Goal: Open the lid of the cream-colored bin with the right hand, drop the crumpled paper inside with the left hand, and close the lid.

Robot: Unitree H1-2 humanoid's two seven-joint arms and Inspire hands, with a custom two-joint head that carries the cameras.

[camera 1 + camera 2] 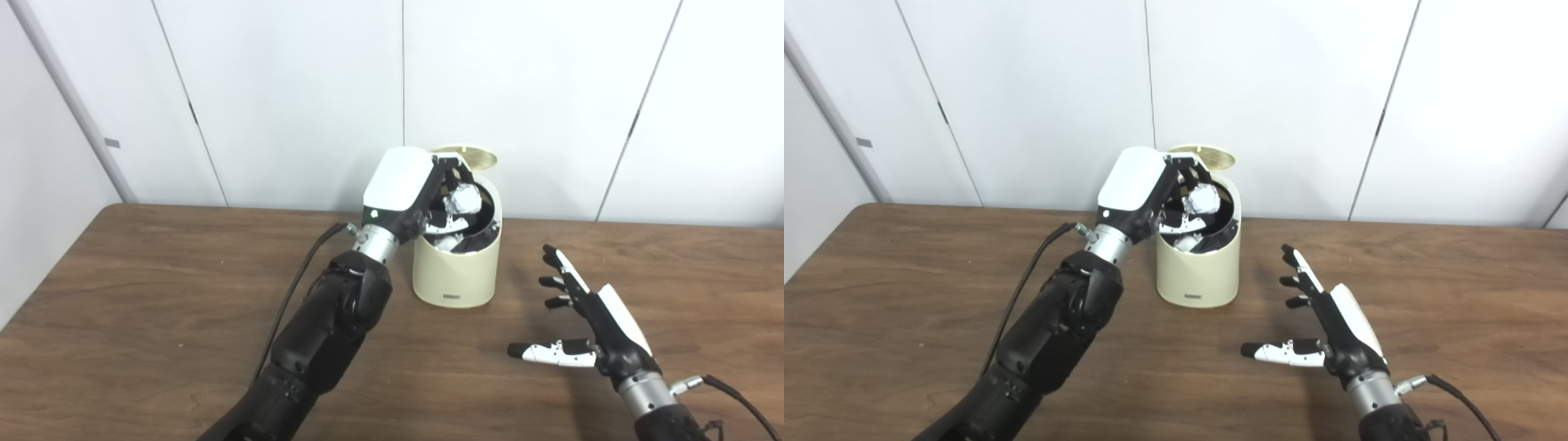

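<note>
Paper (pixel 463 199): crumpled white ball.

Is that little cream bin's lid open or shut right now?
Open: the round lid stands tipped back behind the cream-colored bin, its dark inside showing.

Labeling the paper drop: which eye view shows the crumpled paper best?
Right eye view, marginally: the crumpled paper sits over the open bin, clearer of the left robot hand. Left eye view shows it similarly, slightly nearer the hand.

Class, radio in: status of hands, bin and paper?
Left hand over open bin, paper at its fingers. Right hand open, clear. Lid up. Nothing blocking.
</note>
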